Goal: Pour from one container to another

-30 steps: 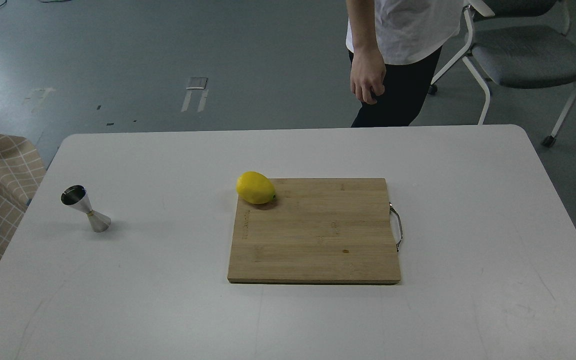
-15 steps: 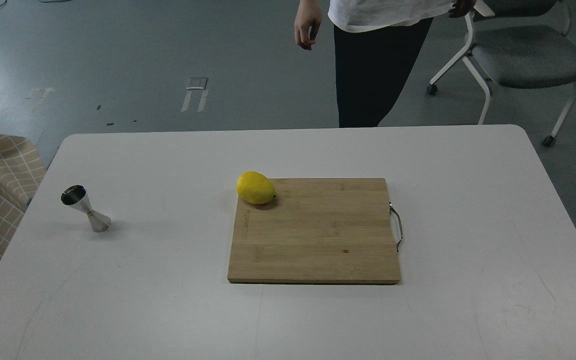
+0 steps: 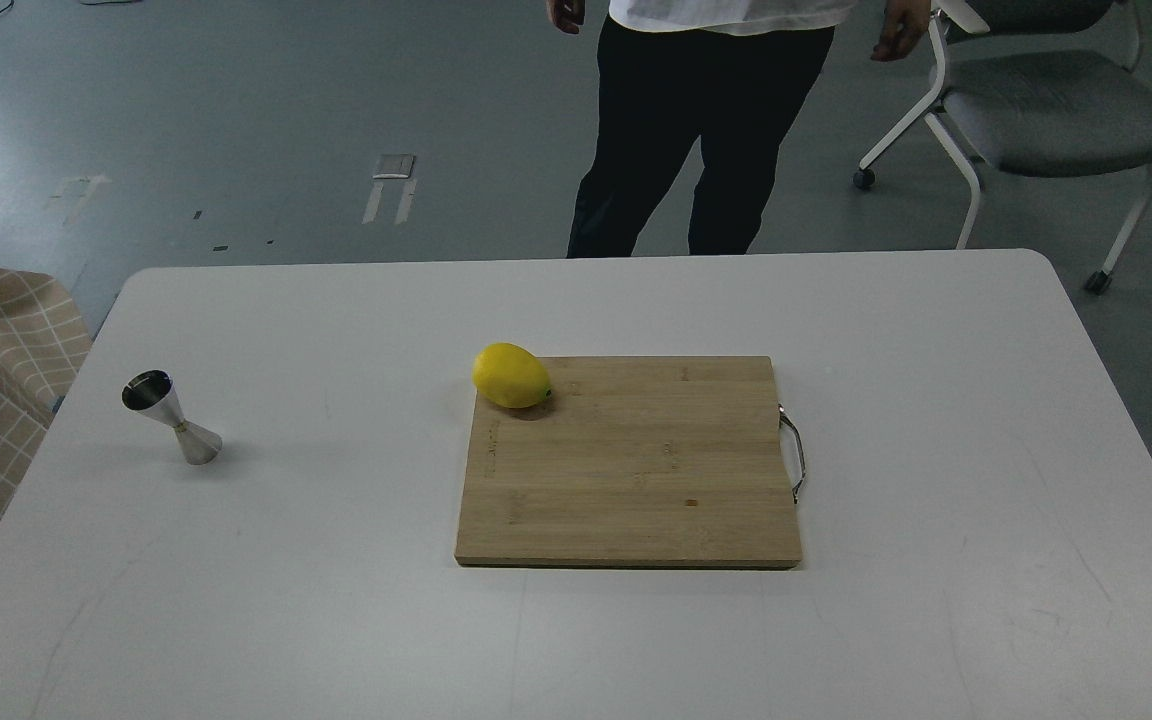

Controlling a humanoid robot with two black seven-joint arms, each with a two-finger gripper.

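Although the task calls for pouring from a tumbler, no clear glass tumbler shows anywhere in the head view, so the source container cannot be located. What is present is the small shiny stainless-steel hourglass-shaped jigger [image 3: 172, 418], standing upright on its lower cone with its open mouth upward, near the left edge of the white rectangular surface [image 3: 336, 600]. That upright stance suits it as the receiver: the mouth is open to take liquid, and nothing stands close around it.

Neither arm is in view, so the state of the left and right jaws cannot be told, and nothing is being held within sight.

At the middle lies a rectangular bamboo cutting board [image 3: 636, 480] with a metal handle [image 3: 794, 452] on its right side. An oval yellow lemon [image 3: 511, 375] rests on the board's far left corner, partly overhanging its edge, well apart from the jigger.

Beyond the far edge stands a person in dark trousers and a white shirt [image 3: 701, 120], beside a grey office chair [image 3: 1046, 110]. By my judgement the pour has not begun.
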